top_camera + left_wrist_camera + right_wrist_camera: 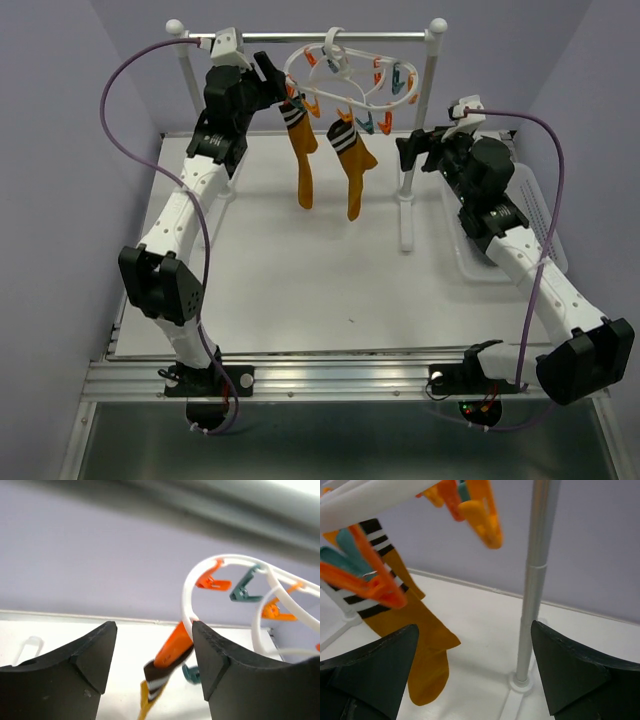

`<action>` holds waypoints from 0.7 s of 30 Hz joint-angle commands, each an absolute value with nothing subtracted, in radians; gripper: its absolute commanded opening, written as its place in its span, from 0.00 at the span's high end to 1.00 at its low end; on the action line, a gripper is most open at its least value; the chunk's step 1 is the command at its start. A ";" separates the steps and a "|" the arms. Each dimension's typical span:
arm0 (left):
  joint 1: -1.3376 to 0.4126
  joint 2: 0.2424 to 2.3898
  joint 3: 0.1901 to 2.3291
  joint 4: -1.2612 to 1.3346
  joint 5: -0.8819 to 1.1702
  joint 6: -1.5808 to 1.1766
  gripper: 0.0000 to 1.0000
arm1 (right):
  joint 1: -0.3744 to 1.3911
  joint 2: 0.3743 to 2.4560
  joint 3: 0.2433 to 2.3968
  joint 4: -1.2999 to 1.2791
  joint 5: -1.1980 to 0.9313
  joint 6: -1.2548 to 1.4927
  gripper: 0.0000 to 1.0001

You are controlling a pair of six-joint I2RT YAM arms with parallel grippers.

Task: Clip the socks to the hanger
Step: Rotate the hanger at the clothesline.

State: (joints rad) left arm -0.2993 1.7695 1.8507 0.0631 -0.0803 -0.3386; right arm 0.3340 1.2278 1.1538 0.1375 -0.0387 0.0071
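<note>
On the hanger (pixel 185 594) — two orange socks (pixel 305 160)

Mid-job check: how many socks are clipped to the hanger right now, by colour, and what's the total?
Mustard-orange socks on the hanger: 2
Dark grey socks on the hanger: 0
Total clipped: 2

The hand (pixel 153 632) stands spread — an orange clip (pixel 172 647) pinches a striped sock (pixel 159 679), seemingly untouched, under the hanger (pixel 187 592).
</note>
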 commanded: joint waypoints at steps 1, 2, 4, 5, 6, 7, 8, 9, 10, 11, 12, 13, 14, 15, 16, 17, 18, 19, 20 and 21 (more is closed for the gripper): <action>-0.296 1.573 1.761 0.155 -0.012 -0.344 0.17 | 0.333 1.248 1.241 0.163 0.170 -0.003 0.00; -0.298 1.551 1.734 0.166 -0.005 -0.351 0.11 | 0.333 1.259 1.255 0.160 0.210 -0.003 0.00; -0.298 1.493 1.660 0.190 0.034 -0.360 0.03 | 0.333 1.276 1.290 0.152 0.308 -0.003 0.00; -0.298 1.474 1.635 0.196 0.041 -0.367 0.03 | 0.333 1.284 1.299 0.152 0.336 -0.003 0.00; -0.299 1.439 1.593 0.210 0.047 -0.383 0.02 | 0.333 1.293 1.311 0.152 0.383 -0.003 0.00; -0.302 1.422 1.569 0.219 0.054 -0.387 0.01 | 0.333 1.298 1.319 0.152 0.390 -0.005 0.00; -0.305 1.407 1.546 0.228 0.055 -0.390 0.01 | 0.333 1.302 1.325 0.153 0.382 -0.008 0.00; -0.316 1.382 1.507 0.242 0.058 -0.396 0.01 | 0.333 1.311 1.331 0.155 0.336 -0.008 0.00; -0.319 1.371 1.493 0.245 0.063 -0.397 0.01 | 0.333 1.316 1.341 0.155 0.298 -0.008 0.00; -0.327 1.362 1.464 0.248 0.067 -0.397 0.01 | 0.333 1.327 1.345 0.164 0.211 -0.005 0.00; -0.331 1.353 1.451 0.249 0.067 -0.397 0.01 | 0.333 1.327 1.347 0.170 0.165 -0.003 0.00; -0.334 1.336 1.437 0.253 0.069 -0.397 0.01 | 0.333 1.341 1.356 0.175 0.122 -0.003 0.00; -0.336 1.329 1.424 0.258 0.071 -0.396 0.01 | 0.333 1.351 1.362 0.179 0.038 -0.008 0.00; -0.342 1.321 1.404 0.264 0.074 -0.393 0.01 | 0.333 1.361 1.367 0.195 0.011 -0.012 0.00; -0.345 1.307 1.394 0.267 0.074 -0.393 0.01 | 0.333 1.382 1.371 0.208 -0.030 -0.034 0.00; -0.347 1.301 1.385 0.270 0.075 -0.388 0.01 | 0.333 1.394 1.374 0.222 -0.069 -0.047 0.00; -0.350 1.298 1.376 0.273 0.072 -0.384 0.01 | 0.333 1.405 1.376 0.253 -0.074 -0.055 0.00; -0.351 1.292 1.371 0.270 0.072 -0.380 0.01 | 0.333 1.426 1.382 0.262 -0.081 -0.070 0.00; -0.354 1.287 1.364 0.270 0.075 -0.373 0.01 | 0.333 1.436 1.393 0.276 -0.101 -0.081 0.00; -0.354 1.282 1.359 0.268 0.075 -0.370 0.01 | 0.333 1.443 1.394 0.284 -0.115 -0.095 0.00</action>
State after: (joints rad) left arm -0.3470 1.3365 1.3720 0.2100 0.0566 -0.3904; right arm 0.3336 1.4143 1.3361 0.1768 0.0078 -0.0326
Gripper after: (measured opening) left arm 0.990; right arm 0.995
